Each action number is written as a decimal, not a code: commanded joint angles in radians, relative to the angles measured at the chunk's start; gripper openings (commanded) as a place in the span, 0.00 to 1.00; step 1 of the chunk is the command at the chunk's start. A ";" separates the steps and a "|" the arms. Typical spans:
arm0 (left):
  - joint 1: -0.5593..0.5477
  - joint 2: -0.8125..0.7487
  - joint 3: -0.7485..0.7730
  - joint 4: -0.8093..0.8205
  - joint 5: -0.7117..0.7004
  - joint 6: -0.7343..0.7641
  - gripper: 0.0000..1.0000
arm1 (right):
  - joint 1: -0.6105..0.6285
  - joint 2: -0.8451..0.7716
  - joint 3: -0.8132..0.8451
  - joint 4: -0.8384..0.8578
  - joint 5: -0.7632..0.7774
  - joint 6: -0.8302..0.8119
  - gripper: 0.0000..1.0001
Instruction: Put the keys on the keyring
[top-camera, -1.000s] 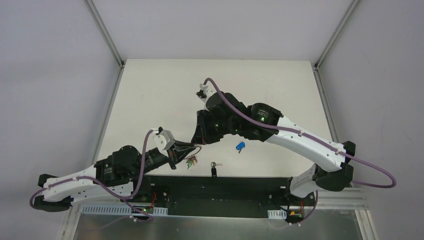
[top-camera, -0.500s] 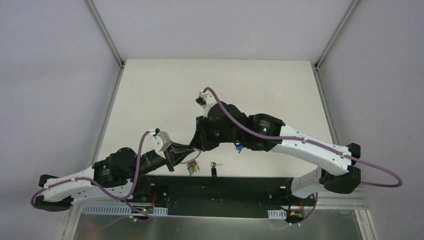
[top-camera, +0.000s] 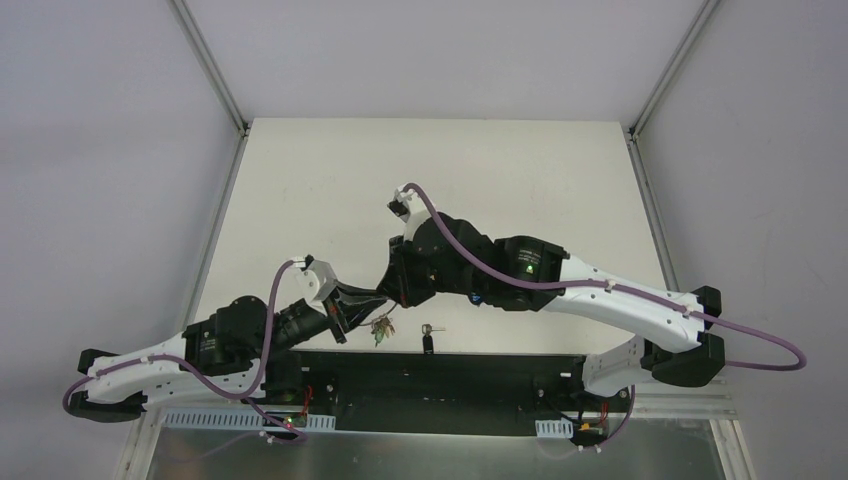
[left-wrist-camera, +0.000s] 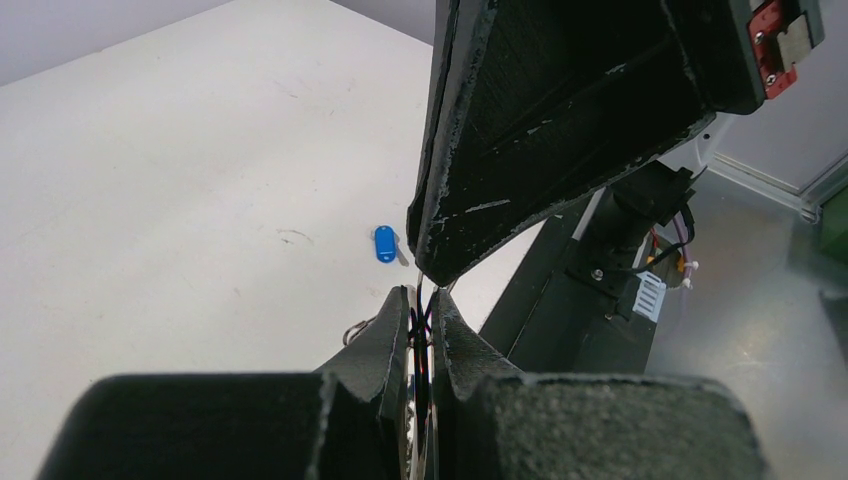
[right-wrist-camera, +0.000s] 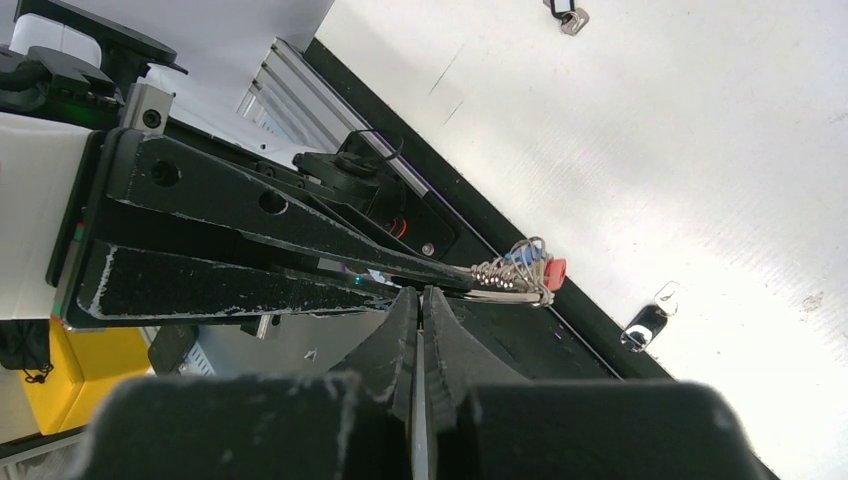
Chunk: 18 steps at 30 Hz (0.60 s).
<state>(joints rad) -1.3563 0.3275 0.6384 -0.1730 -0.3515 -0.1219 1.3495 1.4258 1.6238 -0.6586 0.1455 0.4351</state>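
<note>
My left gripper (left-wrist-camera: 421, 300) is shut on the thin metal keyring (left-wrist-camera: 420, 330), held edge-on above the table's near edge. A bunch of coloured keys (top-camera: 382, 326) hangs from the ring, and its red cap and ball chain show in the right wrist view (right-wrist-camera: 522, 274). My right gripper (right-wrist-camera: 419, 295) is shut tip to tip against the left one, with a thin silver sliver of the ring between its fingers (left-wrist-camera: 560, 130). The blue-capped key (left-wrist-camera: 385, 243) lies on the table and is mostly under my right arm in the top view. The black-headed key (top-camera: 428, 341) lies by the near edge; it also shows in the right wrist view (right-wrist-camera: 648, 322).
The black mounting rail (top-camera: 450, 375) runs along the table's near edge, just below both grippers. The white table (top-camera: 330, 190) stretches back to grey walls. A small dark object (right-wrist-camera: 566, 14) lies further out on the table.
My right gripper has shifted only slightly at the left gripper's tip, and its arm now covers the blue key. The left gripper has shifted slightly with the ring.
</note>
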 joint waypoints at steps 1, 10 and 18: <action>0.019 -0.007 0.024 0.096 -0.178 0.001 0.00 | 0.068 -0.018 0.026 -0.127 -0.128 -0.006 0.00; 0.019 0.035 0.030 0.067 -0.132 0.019 0.00 | 0.065 -0.033 0.094 -0.160 -0.009 -0.012 0.13; 0.019 0.033 0.009 0.049 -0.249 0.036 0.00 | 0.016 -0.180 -0.001 -0.176 0.151 0.026 0.47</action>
<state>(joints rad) -1.3403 0.3634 0.6388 -0.1661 -0.4839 -0.1112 1.4044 1.3621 1.6646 -0.7998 0.2085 0.4328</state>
